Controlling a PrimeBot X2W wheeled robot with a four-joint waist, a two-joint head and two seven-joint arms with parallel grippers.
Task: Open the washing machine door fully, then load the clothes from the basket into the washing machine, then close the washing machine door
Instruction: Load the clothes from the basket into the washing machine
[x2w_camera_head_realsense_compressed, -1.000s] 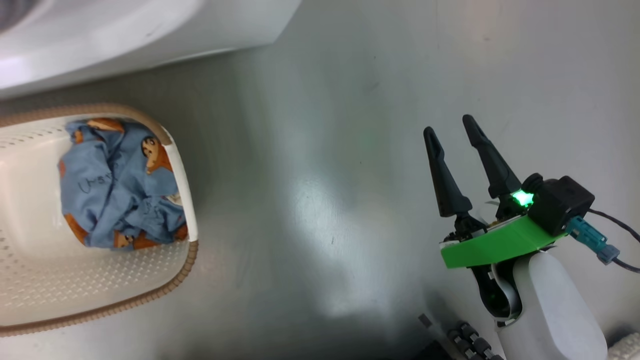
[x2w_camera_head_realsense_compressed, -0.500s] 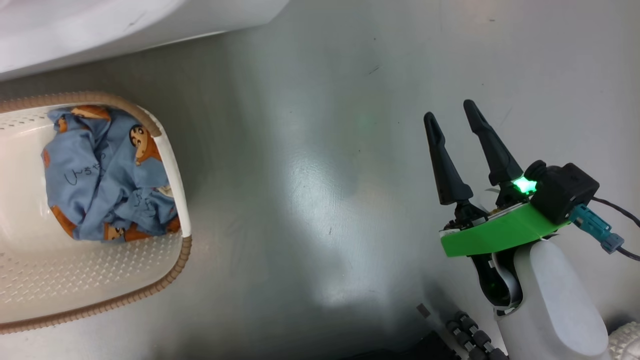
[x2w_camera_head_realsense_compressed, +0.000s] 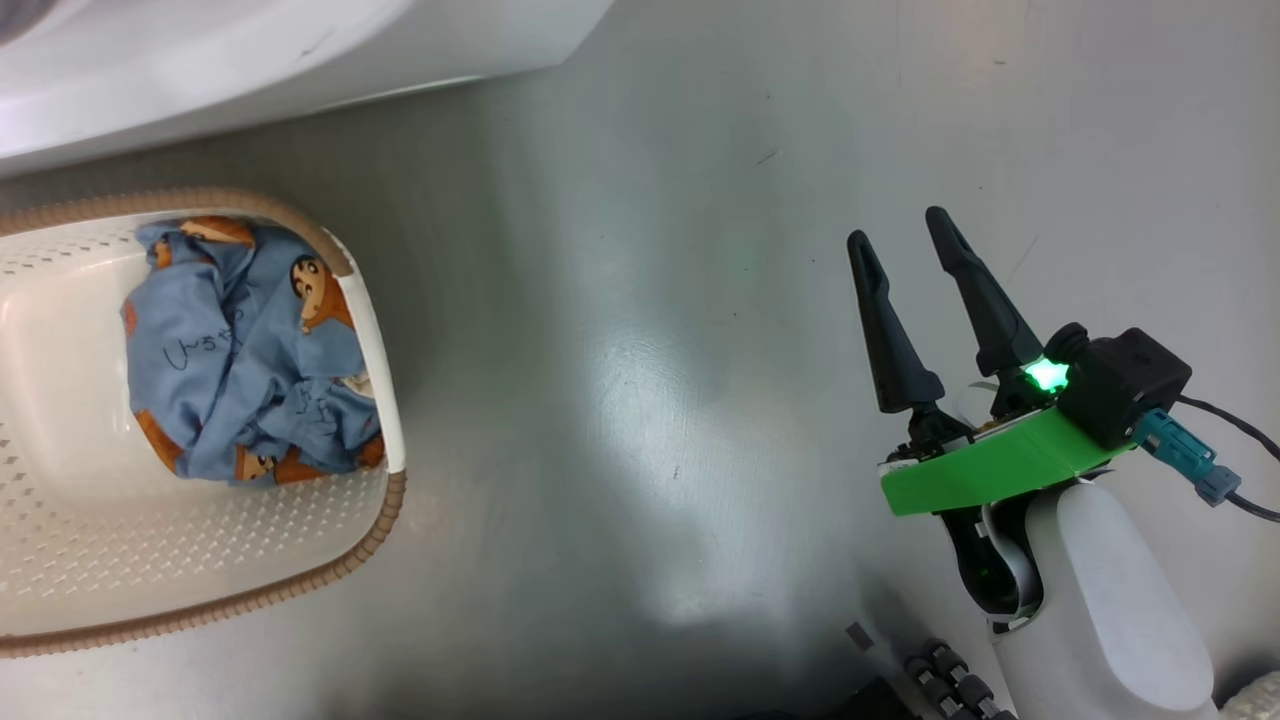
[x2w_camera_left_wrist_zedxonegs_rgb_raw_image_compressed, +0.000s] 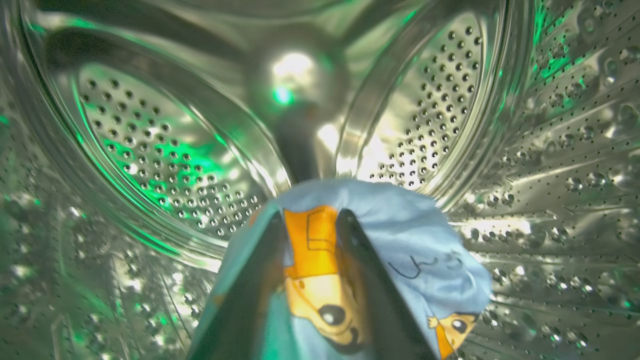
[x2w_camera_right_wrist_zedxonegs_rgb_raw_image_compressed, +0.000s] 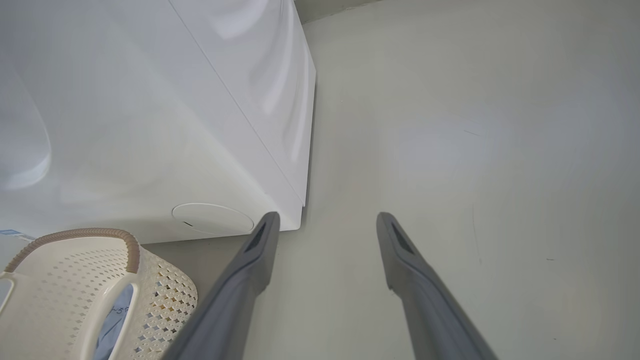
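1. Two lots of clothing are on site. One cartoon-print cloth (x2w_camera_left_wrist_zedxonegs_rgb_raw_image_compressed: 415, 235) is inside the drum (x2w_camera_left_wrist_zedxonegs_rgb_raw_image_compressed: 165, 165), draped between and over the fingers of the left gripper (x2w_camera_left_wrist_zedxonegs_rgb_raw_image_compressed: 310, 217).
2. Those fingers stand partly apart. Whether they grip the cloth cannot be told.
3. One clothes bundle (x2w_camera_head_realsense_compressed: 245, 365) lies in the basket (x2w_camera_head_realsense_compressed: 385, 520), which stands on the floor (x2w_camera_head_realsense_compressed: 650, 300) near the washing machine (x2w_camera_head_realsense_compressed: 250, 70).
4. Well apart from the basket, the right gripper (x2w_camera_head_realsense_compressed: 898, 228) hangs over the floor, fingers spread wide, holding nothing.
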